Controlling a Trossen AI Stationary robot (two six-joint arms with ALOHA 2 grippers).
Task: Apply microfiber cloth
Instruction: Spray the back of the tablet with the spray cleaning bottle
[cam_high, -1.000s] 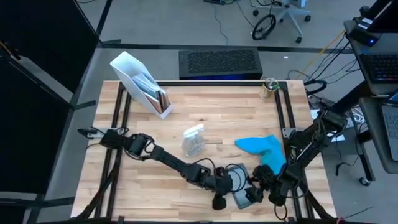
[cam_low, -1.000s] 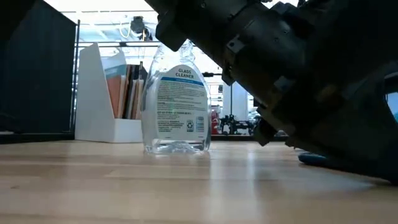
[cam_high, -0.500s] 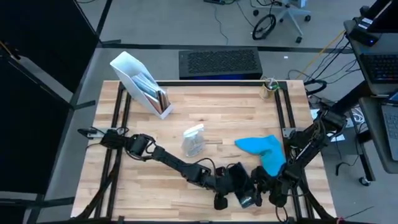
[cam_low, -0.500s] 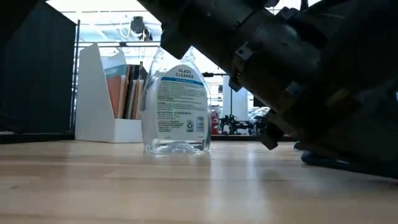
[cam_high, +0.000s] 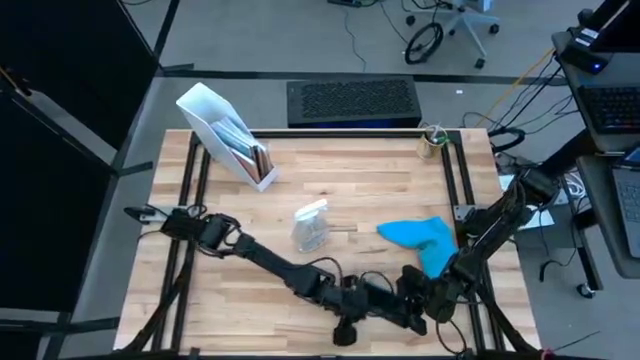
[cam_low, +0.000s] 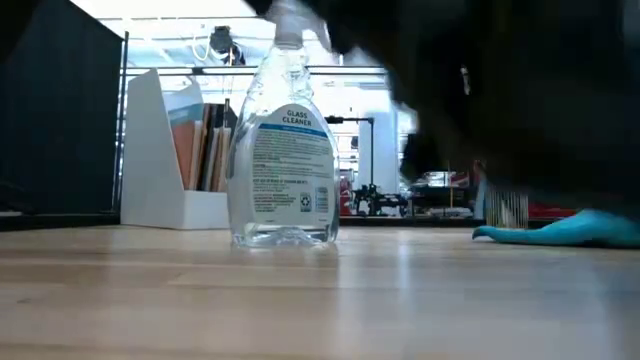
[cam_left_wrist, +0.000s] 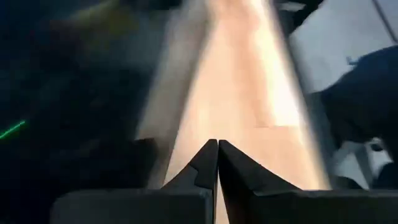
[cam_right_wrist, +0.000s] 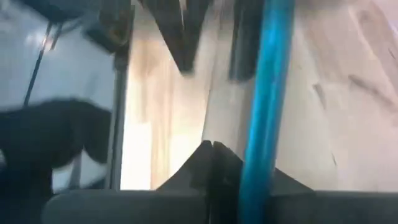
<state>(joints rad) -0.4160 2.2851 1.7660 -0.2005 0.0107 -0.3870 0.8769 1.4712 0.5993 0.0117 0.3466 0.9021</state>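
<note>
The microfiber cloth (cam_high: 422, 240) is sky blue and lies crumpled on the wooden table at the right; the low view shows the cloth (cam_low: 575, 229) flat on the board. Both arms meet near the table's front edge, just in front of the cloth. My left gripper (cam_high: 392, 306) reaches there from the left, and its fingers (cam_left_wrist: 217, 152) are shut on nothing. My right gripper (cam_high: 418, 296) comes in from the right over the cloth's near end and is shut (cam_right_wrist: 211, 149). A blurred blue streak (cam_right_wrist: 267, 93) runs beside its fingers. My right gripper is shut with nothing showing between its fingertips. The blue streak passes close by one finger (cam_right_wrist: 231, 163) in the blurred wrist view. I cannot tell whether it touches the cloth.
A clear glass-cleaner spray bottle (cam_high: 311, 225) stands upright mid-table. A white file holder (cam_high: 228, 135) with folders stands at the far left. A small jar (cam_high: 431, 142) sits at the far right corner. Dark frame rails (cam_high: 462, 190) run along both table sides.
My left arm has stayed in nearly the same place along the front. My right arm has swung, its forearm now lying over the cloth's near end. The dark arm that filled the low view has moved away, uncovering the cloth. The cloth has stayed in place.
</note>
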